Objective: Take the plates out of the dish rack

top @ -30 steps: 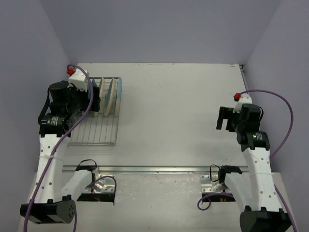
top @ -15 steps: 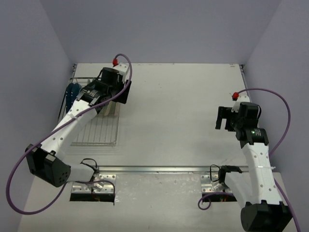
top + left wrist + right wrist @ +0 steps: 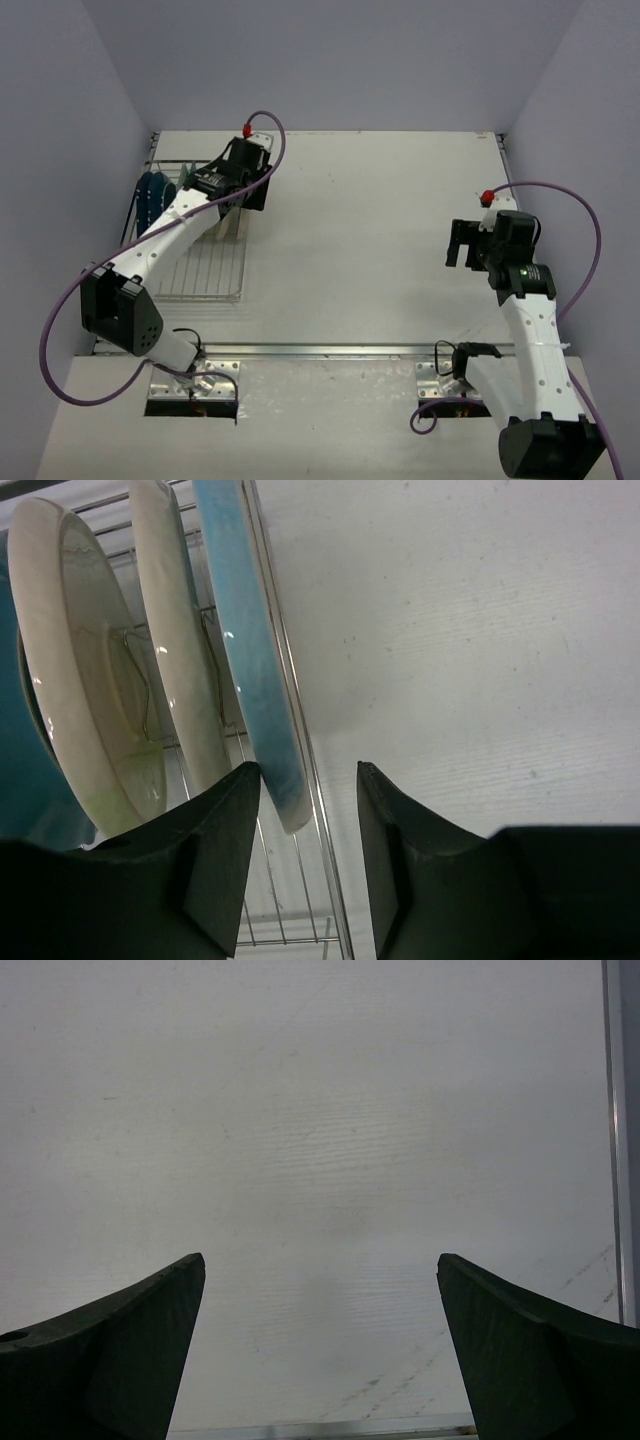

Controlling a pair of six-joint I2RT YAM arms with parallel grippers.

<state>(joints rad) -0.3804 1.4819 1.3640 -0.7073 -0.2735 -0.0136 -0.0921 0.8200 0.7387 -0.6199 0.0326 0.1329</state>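
The dish rack (image 3: 200, 268) stands at the table's far left, its wire bars (image 3: 325, 880) also showing in the left wrist view. Plates stand upright in it: a teal one (image 3: 15, 730), two cream ones (image 3: 70, 660) (image 3: 175, 650), and a pale blue one (image 3: 250, 650) at the rack's right end. My left gripper (image 3: 308, 772) (image 3: 245, 192) straddles the pale blue plate's rim. The left finger touches the rim, and a gap remains on the right side. My right gripper (image 3: 320, 1260) (image 3: 460, 243) hangs open over bare table, holding nothing.
Dark blue and teal plates (image 3: 150, 195) stand at the rack's left end beside the side wall. A metal rail (image 3: 320, 350) runs along the near edge by the arm bases. The table's right edge strip (image 3: 625, 1140) shows in the right wrist view.
My left arm has swung from the rack's left side over to its right end, and its jaws have narrowed around the pale blue plate's rim. The right arm has barely moved.
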